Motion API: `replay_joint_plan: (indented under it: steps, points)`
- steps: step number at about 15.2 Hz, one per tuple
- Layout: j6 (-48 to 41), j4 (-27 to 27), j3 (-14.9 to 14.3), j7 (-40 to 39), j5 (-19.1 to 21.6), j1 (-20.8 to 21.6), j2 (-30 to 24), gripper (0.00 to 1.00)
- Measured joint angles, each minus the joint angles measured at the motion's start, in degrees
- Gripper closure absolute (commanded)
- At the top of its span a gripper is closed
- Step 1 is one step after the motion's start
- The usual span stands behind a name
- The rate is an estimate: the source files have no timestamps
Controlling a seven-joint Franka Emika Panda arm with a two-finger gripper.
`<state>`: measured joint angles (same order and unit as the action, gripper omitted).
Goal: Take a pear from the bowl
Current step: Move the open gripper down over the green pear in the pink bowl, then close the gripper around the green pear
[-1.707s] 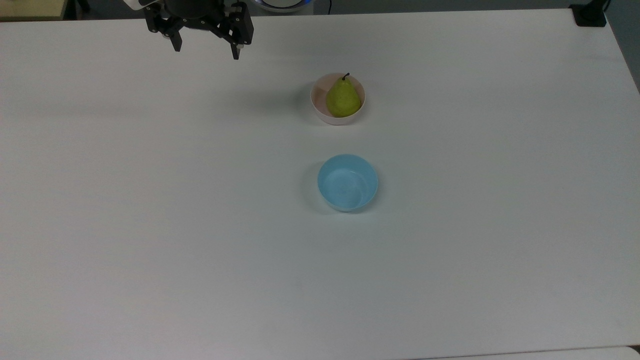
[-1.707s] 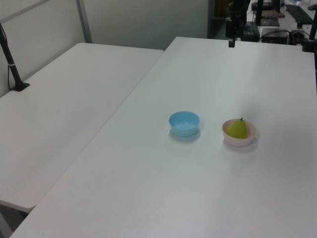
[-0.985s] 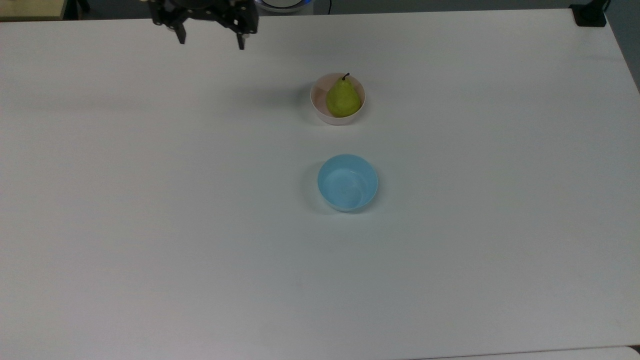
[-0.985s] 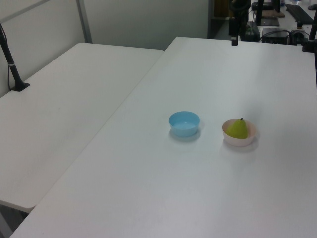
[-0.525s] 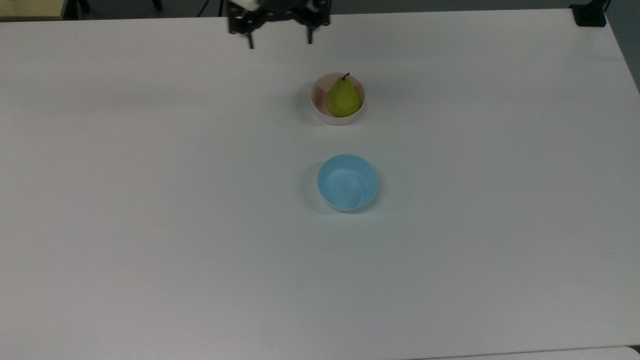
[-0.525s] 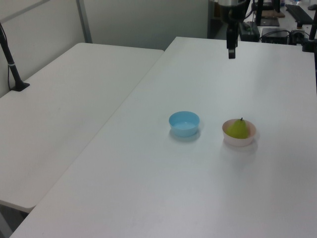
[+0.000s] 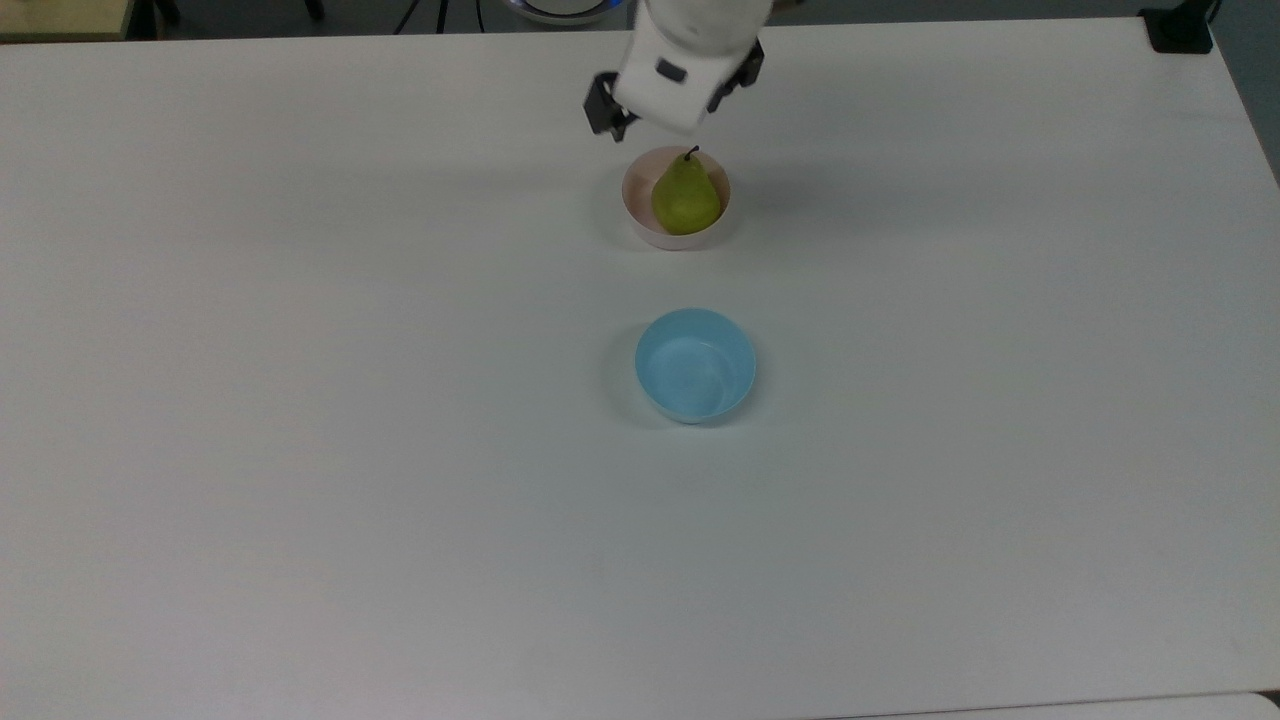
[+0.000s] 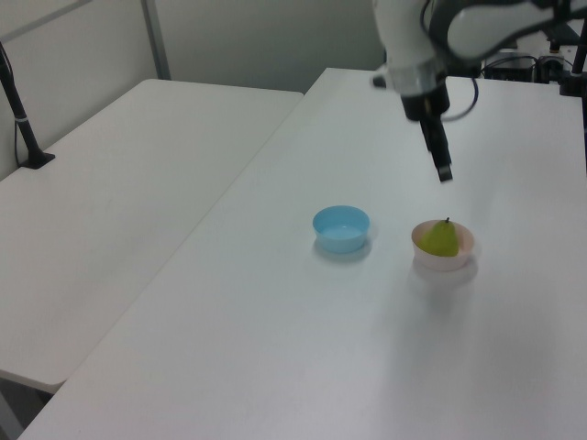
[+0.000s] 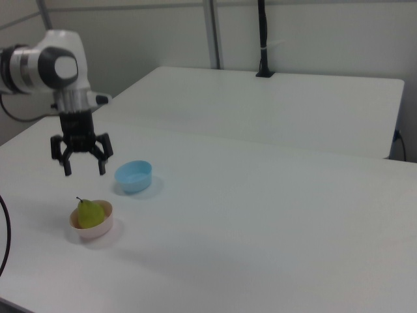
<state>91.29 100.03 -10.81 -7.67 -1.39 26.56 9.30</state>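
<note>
- My black two-finger end effector (image 9: 83, 165) hangs above the bowl, fingers spread wide and empty, ready to straddle fruit.
- Small yellow-green speckled pear (image 7: 686, 195) sits stem-up inside the pale pink round bowl (image 7: 637, 205) on the white surface (image 7: 300, 400).

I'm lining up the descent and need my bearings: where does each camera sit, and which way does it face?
Top view: overhead, facing down at the table; the white wrist sits just above the pear in the pink bowl.
Left view: raised, off one table end, looking along it; arm and gripper hang over the pear.
Right view: raised, opposite side; open gripper and arm above the pear.
All share pear, pink bowl and blue bowl.
</note>
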Motion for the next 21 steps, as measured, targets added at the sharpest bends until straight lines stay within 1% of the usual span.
replay_joint_plan:
  steps: [1, 3, 4, 5, 6, 8, 10, 13, 14, 15, 16, 18, 21]
  points:
    - [1.74, 1.88, 1.29, 0.0, -0.38, 0.01, 1.21, 0.0]
    - [4.55, 4.73, 2.59, 0.0, -1.94, 0.02, 2.72, 0.0]
    - [5.86, 5.75, 2.84, 0.0, -2.32, 0.02, 3.36, 0.0]
    - [7.59, 6.67, 3.13, 0.06, -2.64, 0.0, 4.15, 0.04]
    - [9.9, 7.57, 3.61, 0.43, -3.46, 0.01, 5.46, 0.06]
    - [11.82, 8.29, 4.18, 1.02, -4.93, 0.01, 7.16, 0.07]
    - [14.07, 8.85, 4.89, 1.83, -5.52, 0.01, 8.7, 0.2]
    - [15.11, 8.85, 5.34, 2.76, -5.94, 0.02, 9.14, 0.47]
    - [15.11, 8.85, 5.34, 2.79, -6.0, 0.01, 9.13, 0.55]
    - [15.11, 8.8, 5.35, 2.84, -6.01, 0.02, 9.08, 0.6]
    - [15.12, 8.72, 5.37, 2.96, -6.01, 0.01, 8.97, 0.61]
    - [15.13, 8.5, 5.37, 3.26, -6.01, -0.01, 8.48, 0.61]
    - [14.85, 8.17, 5.36, 3.32, -6.01, -0.39, 5.78, 0.61]
